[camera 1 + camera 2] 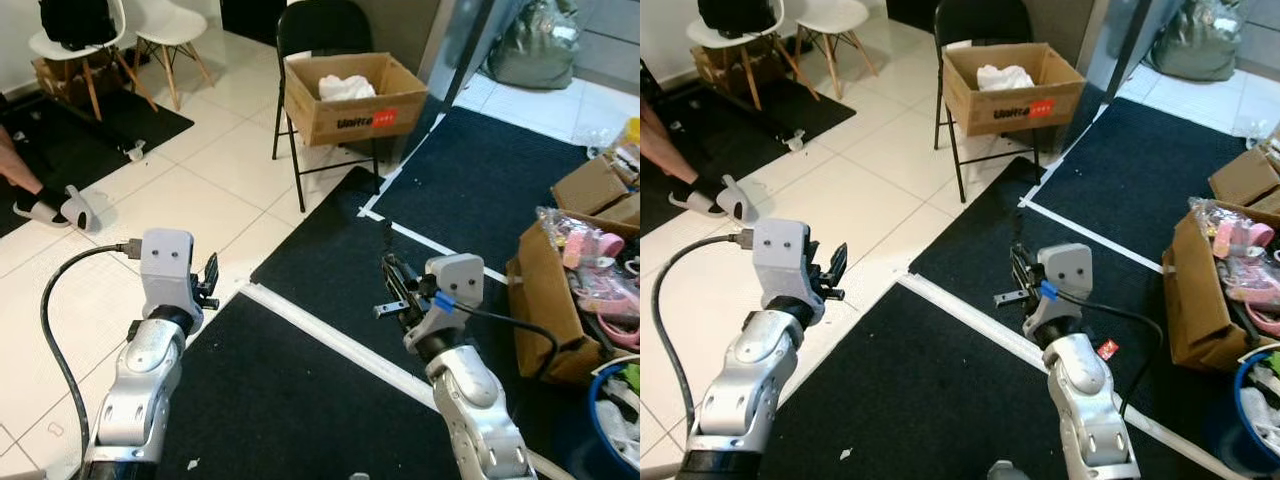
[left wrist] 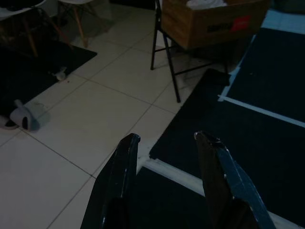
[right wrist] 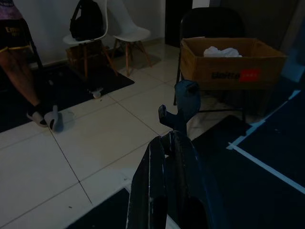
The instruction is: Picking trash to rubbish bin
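Right gripper: jaws pressed together, small dark forked piece between; lower centre-right of head view, over black mat.
Left gripper: jaws wide apart, empty; lower left, above mat edge w/ white tape line.
Cardboard box w/ white crumpled trash inside: top centre, on black folding chair.
Small white scrap: upper left, on tile by dark rug.
Person's foot in slipper: left edge.
Blue bin: lower right corner.
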